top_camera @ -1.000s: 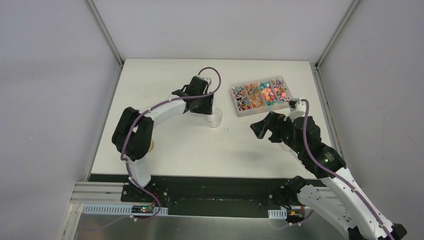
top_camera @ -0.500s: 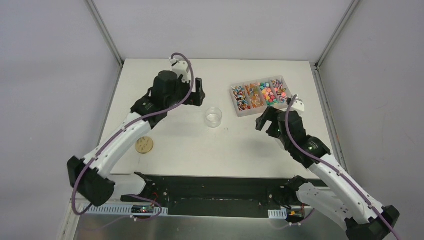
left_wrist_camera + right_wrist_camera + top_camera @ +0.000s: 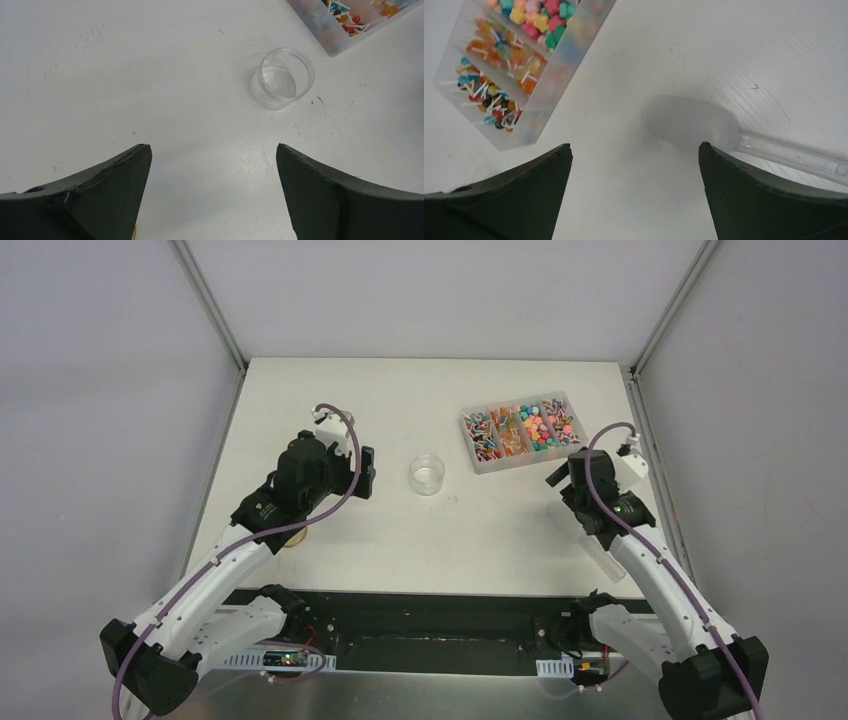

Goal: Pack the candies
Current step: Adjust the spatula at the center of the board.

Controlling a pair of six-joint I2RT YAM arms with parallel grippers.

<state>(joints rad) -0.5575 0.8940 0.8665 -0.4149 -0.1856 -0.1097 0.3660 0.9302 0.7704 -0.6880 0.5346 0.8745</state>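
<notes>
The left pincer (image 3: 212, 150) hangs spread over the desk (image 3: 100, 75), a clear cup (image 3: 285, 77) ahead. The wrist view of the spread right pincer (image 3: 634, 147) shows a clear scoop (image 3: 689, 125) near the candies (image 3: 541, 20).

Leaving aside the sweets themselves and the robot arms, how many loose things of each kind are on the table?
Divided candy box: 1
Clear round cup: 1
Clear plastic scoop: 1
Wooden disc, mostly hidden: 1
Total: 4
</notes>
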